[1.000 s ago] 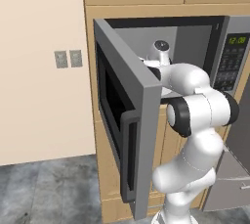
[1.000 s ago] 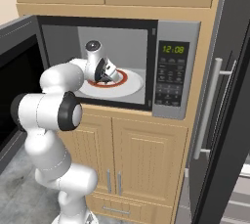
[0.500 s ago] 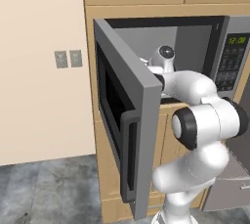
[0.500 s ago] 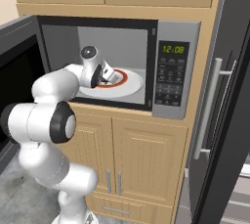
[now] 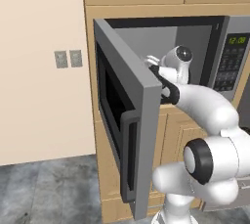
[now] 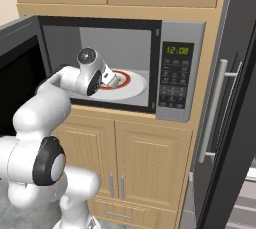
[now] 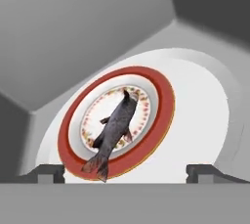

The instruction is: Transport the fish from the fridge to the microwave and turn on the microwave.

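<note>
The dark grey fish (image 7: 114,131) lies on a red-rimmed, floral-patterned plate (image 7: 163,115), which rests on the white round turntable (image 7: 205,120) inside the silver-grey built-in microwave (image 6: 182,28). In the hand view its head points to about 1 o'clock and its tail to 7 o'clock, the tail fin reaching over the red rim.

Your two-finger gripper (image 7: 125,171) holds nothing: the fingertips (image 7: 49,171) stand spread wide at 8 and 4 o'clock of the plate, apart from the fish.

Delivery appears complete. The black-windowed microwave door (image 5: 128,130) stands fully swung out, and the white arm's hand (image 6: 92,75) sits at the cavity mouth. You have yet to clear the arm, shut the door and press start on the dark keypad (image 6: 172,80) under the green clock display (image 6: 177,50).

The dark fridge door (image 6: 235,98) at 3 o'clock of the microwave looks ajar.
</note>
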